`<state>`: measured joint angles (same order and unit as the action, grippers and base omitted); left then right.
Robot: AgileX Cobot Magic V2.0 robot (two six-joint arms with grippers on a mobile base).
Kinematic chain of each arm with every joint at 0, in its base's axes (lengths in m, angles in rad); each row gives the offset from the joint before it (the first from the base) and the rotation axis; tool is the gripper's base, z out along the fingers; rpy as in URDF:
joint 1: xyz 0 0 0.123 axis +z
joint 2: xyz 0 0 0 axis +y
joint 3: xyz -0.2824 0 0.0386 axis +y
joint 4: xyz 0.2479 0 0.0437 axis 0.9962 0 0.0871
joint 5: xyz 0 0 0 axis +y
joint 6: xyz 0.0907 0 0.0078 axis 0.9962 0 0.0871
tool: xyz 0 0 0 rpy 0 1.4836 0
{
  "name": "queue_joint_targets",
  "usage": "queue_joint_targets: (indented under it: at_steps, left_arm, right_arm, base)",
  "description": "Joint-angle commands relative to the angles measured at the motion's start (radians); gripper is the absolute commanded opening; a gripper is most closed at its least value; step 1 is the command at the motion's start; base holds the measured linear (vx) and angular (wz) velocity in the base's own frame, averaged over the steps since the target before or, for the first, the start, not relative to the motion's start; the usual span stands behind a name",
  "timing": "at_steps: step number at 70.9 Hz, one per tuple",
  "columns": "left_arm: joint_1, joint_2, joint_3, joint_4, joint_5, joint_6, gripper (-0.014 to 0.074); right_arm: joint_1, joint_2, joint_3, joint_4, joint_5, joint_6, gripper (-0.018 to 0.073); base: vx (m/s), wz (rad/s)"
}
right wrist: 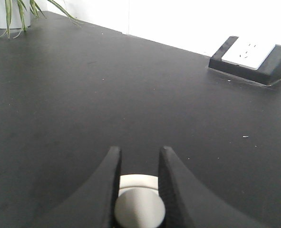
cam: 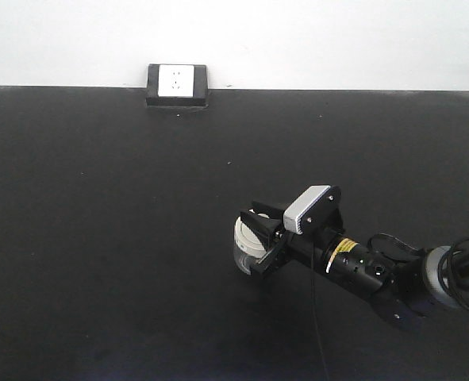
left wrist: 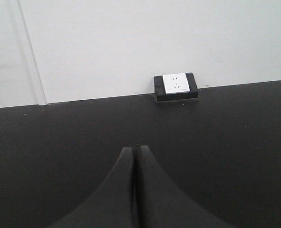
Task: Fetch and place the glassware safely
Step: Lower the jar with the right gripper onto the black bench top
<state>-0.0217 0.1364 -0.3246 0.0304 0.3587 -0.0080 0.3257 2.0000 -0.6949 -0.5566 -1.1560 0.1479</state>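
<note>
Right pincer [cam: 259,240] clamped on the small clear glass jar with cream-white round lid [cam: 247,239], right of centre on the near part of the black desk [cam: 99,238].
Its fingers [right wrist: 108,183] flank the lid's knob. Left pincer [left wrist: 133,190] is closed, empty, facing a far white wall socket [left wrist: 176,84].

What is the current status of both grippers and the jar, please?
Left gripper shut, empty. Right gripper closed on jar at its lid knob. Nothing in the way.
</note>
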Motion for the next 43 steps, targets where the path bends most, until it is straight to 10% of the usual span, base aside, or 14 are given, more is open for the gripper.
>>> queue_joint_targets:
  at_steps: [1,16,43]
  left_arm:
    - [-0.005,0.009,-0.025,-0.006,-0.07,-0.006,-0.0007]
    - [-0.005,0.009,-0.025,-0.006,-0.07,-0.006,-0.0007]
    - [-0.005,0.009,-0.025,-0.006,-0.07,-0.006,-0.0007]
  right_arm:
    - [-0.006,-0.036,-0.017,0.013,-0.187,-0.008,0.0006]
    - [-0.006,-0.036,-0.017,0.013,-0.188,0.025,0.0113]
    - [-0.005,-0.041,-0.017,0.032,-0.188,0.029,0.0643]
  base:
    - [0.0,0.0]
    - [0.0,0.0]
    - [0.0,0.0]
